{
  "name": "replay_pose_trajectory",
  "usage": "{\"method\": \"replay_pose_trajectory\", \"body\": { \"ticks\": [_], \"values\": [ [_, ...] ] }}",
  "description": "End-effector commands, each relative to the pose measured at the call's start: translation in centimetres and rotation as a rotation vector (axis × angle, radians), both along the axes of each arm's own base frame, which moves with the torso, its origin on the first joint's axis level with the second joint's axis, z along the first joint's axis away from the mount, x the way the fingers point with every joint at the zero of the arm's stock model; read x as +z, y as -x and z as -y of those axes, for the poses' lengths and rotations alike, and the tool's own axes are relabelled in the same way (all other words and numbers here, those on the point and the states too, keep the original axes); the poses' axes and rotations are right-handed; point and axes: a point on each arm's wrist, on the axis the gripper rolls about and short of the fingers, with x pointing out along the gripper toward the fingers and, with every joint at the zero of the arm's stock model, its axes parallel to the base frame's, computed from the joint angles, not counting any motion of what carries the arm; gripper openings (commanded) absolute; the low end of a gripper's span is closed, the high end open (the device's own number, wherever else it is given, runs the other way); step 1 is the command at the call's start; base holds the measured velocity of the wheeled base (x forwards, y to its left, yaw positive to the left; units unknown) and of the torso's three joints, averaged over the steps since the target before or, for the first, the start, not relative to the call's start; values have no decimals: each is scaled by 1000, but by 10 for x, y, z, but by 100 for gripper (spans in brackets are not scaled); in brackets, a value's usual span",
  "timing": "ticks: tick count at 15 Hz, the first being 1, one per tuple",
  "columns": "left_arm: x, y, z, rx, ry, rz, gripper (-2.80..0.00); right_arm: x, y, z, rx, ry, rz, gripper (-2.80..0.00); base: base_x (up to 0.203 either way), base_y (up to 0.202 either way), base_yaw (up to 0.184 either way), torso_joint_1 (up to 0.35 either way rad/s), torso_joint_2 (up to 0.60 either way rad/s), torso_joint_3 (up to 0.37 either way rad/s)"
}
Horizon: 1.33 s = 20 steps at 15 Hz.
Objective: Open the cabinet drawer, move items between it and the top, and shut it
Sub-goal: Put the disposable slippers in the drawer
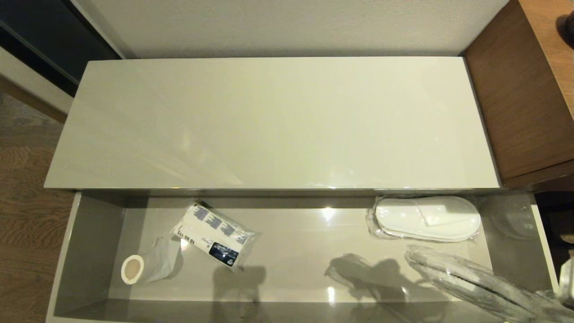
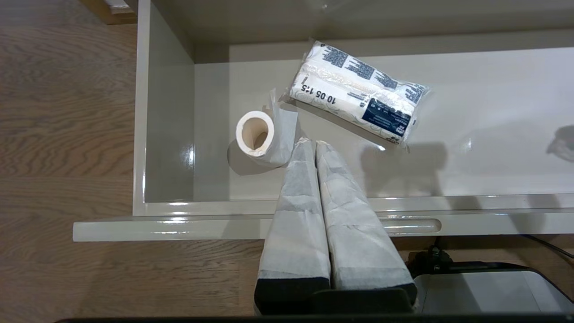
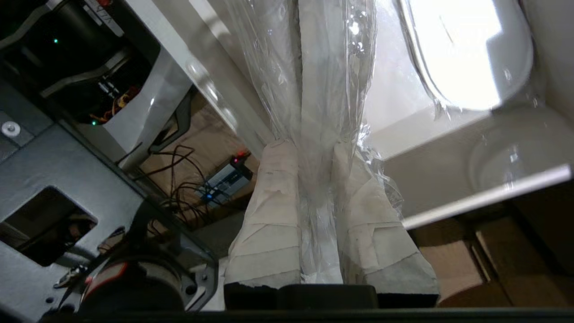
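Drawer (image 1: 85, 251) pulled out in front of the top (image 1: 269, 125), just below its front edge. Desk (image 1: 520, 89) stands right of the top, touching it. In drawer, left end: roll (image 1: 134, 268) lying on its side, near front-left. Packet (image 1: 215, 235) just right of and behind roll, lying diagonal, close to the roll's tail. Middle of drawer floor between packet and slippers. Right end, toward the back: slippers (image 1: 426, 218) lying flat, just in front of the top's edge. Second wrapped slipper pack (image 1: 471, 280) in front of them, slanting over drawer's front-right corner, above the floor, apart from first pair.
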Motion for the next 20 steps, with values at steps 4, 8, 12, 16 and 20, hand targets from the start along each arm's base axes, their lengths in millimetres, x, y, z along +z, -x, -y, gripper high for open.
{"method": "replay_pose_trajectory", "body": {
  "ticks": [4,8,12,16,20],
  "values": [
    [0,0,0,1,0,0,-280,-22,-30,-24,64,65,-45,-280,0,0,0,0,0,0],
    [0,0,0,1,2,0,-280,-46,-43,-34,69,91,-86,-280,0,0,0,0,0,0],
    [0,0,0,1,2,0,-280,-77,-55,-41,61,88,-95,-280,0,0,0,0,0,0],
    [0,0,0,1,2,0,-280,-85,-68,-46,30,42,-38,0,0,0,0,0,0,0],
    [0,0,0,1,0,0,-280,-77,-65,-43,-17,-18,-1,0,0,0,0,0,0,0]
  ]
}}
